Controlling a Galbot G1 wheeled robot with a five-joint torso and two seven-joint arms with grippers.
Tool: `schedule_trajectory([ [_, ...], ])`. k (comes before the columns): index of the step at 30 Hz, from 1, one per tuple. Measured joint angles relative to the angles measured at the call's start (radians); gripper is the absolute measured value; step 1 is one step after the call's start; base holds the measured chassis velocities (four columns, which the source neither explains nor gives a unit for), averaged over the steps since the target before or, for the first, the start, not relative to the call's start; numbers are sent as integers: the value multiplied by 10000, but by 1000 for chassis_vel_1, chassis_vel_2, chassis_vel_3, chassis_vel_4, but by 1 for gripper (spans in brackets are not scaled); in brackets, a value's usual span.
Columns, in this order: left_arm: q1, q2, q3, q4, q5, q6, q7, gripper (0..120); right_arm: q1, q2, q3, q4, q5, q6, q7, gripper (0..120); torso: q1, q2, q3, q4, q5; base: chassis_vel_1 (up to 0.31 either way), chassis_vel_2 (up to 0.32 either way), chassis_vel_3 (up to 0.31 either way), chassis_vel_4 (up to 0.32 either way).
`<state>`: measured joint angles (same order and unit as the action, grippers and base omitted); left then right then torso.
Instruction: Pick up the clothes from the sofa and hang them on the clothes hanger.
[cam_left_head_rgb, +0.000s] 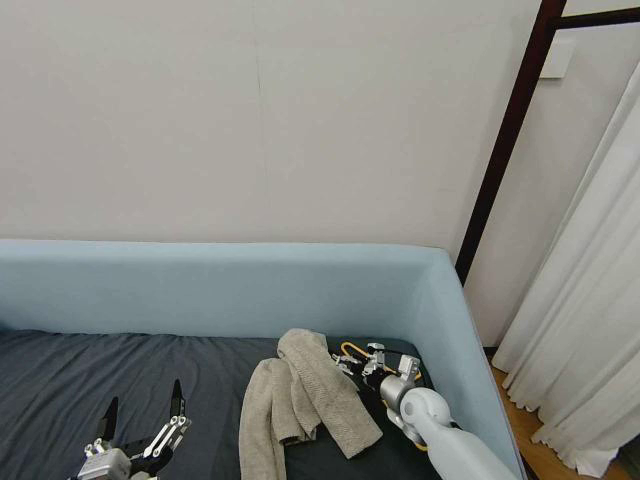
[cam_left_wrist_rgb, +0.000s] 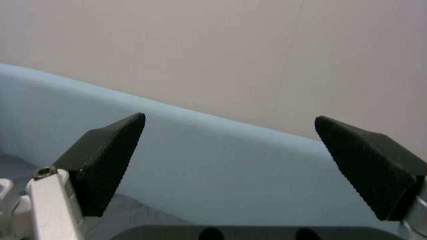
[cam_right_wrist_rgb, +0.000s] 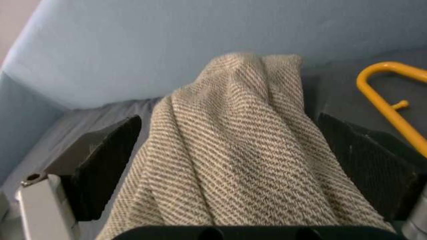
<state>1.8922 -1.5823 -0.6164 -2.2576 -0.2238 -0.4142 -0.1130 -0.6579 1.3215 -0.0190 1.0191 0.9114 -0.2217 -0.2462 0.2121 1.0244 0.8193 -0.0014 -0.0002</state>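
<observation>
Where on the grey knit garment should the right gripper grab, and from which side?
Probably the bunched ridge of the grey knit garment, approached from the sofa's right end, where the right gripper has open fingers either side of it. The cloth humps up there, giving thickness to pinch. The left gripper waits open, apart.

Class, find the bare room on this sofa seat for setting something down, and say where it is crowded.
The widest bare patch is the dark seat left of the grey cloth, bordered by the blue backrest behind and the open left claw in front. Crowded: the right corner, where cloth, yellow hanger and open right claw bunch beside the armrest.
</observation>
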Motion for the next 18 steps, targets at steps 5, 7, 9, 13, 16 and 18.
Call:
schedule_trajectory([
  [5,35,-57,22,15,101,-37,-16,100,240,501,110,-1127,-1052,316,-501,100,0,0,0,-3,0,0,0,0,0],
  [7,85,-66,18,-10,163,-39,-17,100,352,716,145,-1594,-1741,613,-740,100,0,0,0,-1,1,0,0,0,0],
  [9,113,-67,17,-29,190,-46,-19,100,375,772,148,-1699,-1922,654,-805,100,0,0,0,-1,0,0,0,0,0],
  [13,157,-56,-11,-34,235,-112,-31,100,434,923,147,-1874,-2287,676,-915,100,-2,0,-1,-1,1,0,0,0,0],
  [16,161,-47,-21,-29,235,-124,-43,100,457,962,143,-1993,-2486,663,-998,93,-1,0,-1,-1,1,0,0,0,0],
  [18,161,-18,-29,-29,226,-139,-74,100,480,1031,137,-2222,-2864,654,-1194,86,-1,0,-1,-2,1,0,0,0,0],
])
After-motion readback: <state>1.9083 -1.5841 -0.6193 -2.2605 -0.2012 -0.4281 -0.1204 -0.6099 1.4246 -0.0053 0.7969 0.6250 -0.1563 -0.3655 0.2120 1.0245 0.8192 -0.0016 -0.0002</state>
